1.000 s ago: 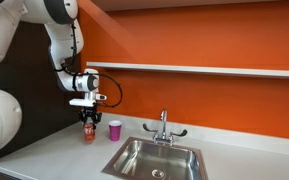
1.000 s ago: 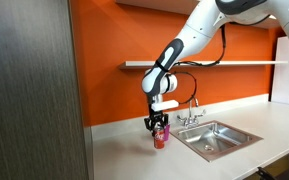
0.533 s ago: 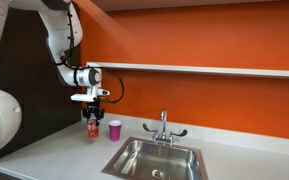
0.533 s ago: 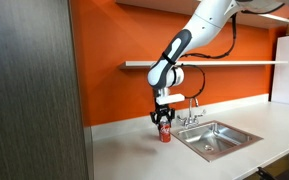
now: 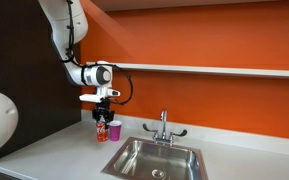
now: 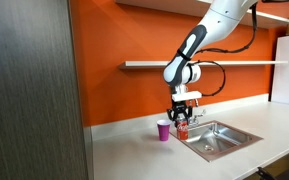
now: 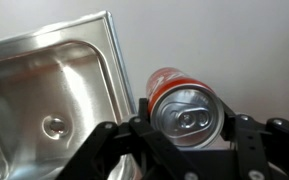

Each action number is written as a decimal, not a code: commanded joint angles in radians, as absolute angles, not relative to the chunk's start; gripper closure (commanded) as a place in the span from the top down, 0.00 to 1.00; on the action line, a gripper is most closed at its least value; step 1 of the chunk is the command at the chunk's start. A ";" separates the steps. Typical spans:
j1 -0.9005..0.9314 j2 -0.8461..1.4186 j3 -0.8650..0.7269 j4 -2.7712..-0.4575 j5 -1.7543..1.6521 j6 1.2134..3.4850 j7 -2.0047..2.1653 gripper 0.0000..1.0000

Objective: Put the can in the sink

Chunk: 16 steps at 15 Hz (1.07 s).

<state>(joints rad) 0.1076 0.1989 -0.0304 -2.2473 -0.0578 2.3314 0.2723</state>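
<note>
My gripper point(image 5: 103, 112) is shut on the red can point(image 5: 102, 130) and holds it off the counter, in front of the pink cup point(image 5: 113, 130). In an exterior view the can point(image 6: 182, 129) hangs just by the near-left edge of the steel sink point(image 6: 221, 140), with the pink cup point(image 6: 164, 131) beside it. In the wrist view the can's silvery top point(image 7: 189, 110) sits between the black fingers point(image 7: 184, 135), and the sink basin point(image 7: 44, 100) with its drain lies to the left. The sink with its chrome faucet point(image 5: 163, 125) shows at the centre point(image 5: 154, 160).
A white shelf point(image 5: 204, 69) runs along the orange wall above the counter. A dark cabinet wall point(image 6: 29, 90) stands at the counter's end. The white countertop point(image 5: 44, 155) stretches around the sink.
My gripper has carried the can sideways from the far side of the pink cup toward the sink, lifted a little off the counter.
</note>
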 commanded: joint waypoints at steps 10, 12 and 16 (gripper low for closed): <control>-0.046 0.002 -0.115 -2.458 -0.027 2.362 0.277 0.38; -0.065 -0.018 -0.127 -2.471 -0.028 2.356 0.270 0.38; -0.096 -0.039 -0.145 -2.477 -0.030 2.348 0.262 0.38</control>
<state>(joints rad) -0.0677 0.0146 -0.1438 -2.4529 -0.0392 2.3525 0.2724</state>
